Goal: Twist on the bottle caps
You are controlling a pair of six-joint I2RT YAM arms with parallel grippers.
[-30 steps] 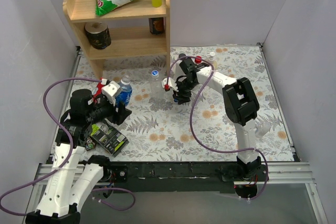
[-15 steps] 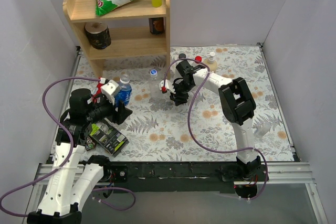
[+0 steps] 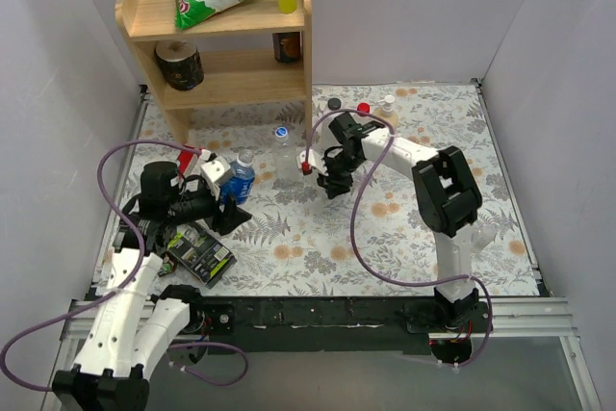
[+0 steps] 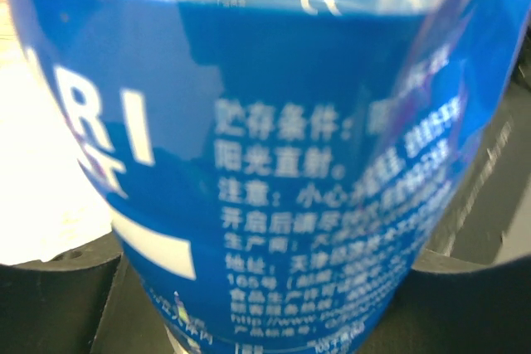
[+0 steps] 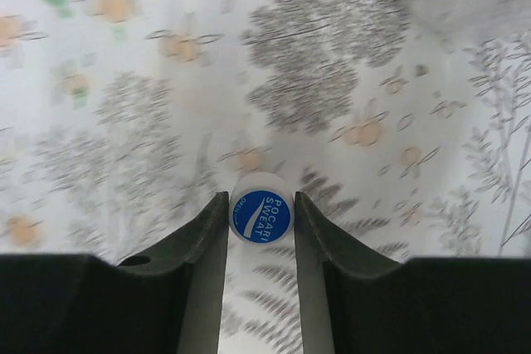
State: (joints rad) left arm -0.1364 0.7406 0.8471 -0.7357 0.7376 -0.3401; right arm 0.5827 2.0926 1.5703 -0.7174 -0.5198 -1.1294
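R claw (image 5: 259, 198) pinching blue cap (image 5: 260, 216) betw its tips, on mat (image 5: 124, 122); L claw (image 3: 229, 201) grips blue-label bottle (image 4: 274, 163).

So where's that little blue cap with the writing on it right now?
In the right wrist view, the blue Pocari Sweat cap lies on the floral tablecloth, between the fingers of the right pincer, near the table's middle.

Front centre: bare mat (image 3: 318, 247), I pass freely
Left rear: shelf (image 3: 226, 55) blocks me
Between arms: clear bottle (image 3: 282, 146) stands
Left gripper (image 3: 231, 204): filled by blue-label bottle (image 4: 265, 163)
Right gripper (image 5: 260, 205): blue cap (image 5: 260, 215) fills gap
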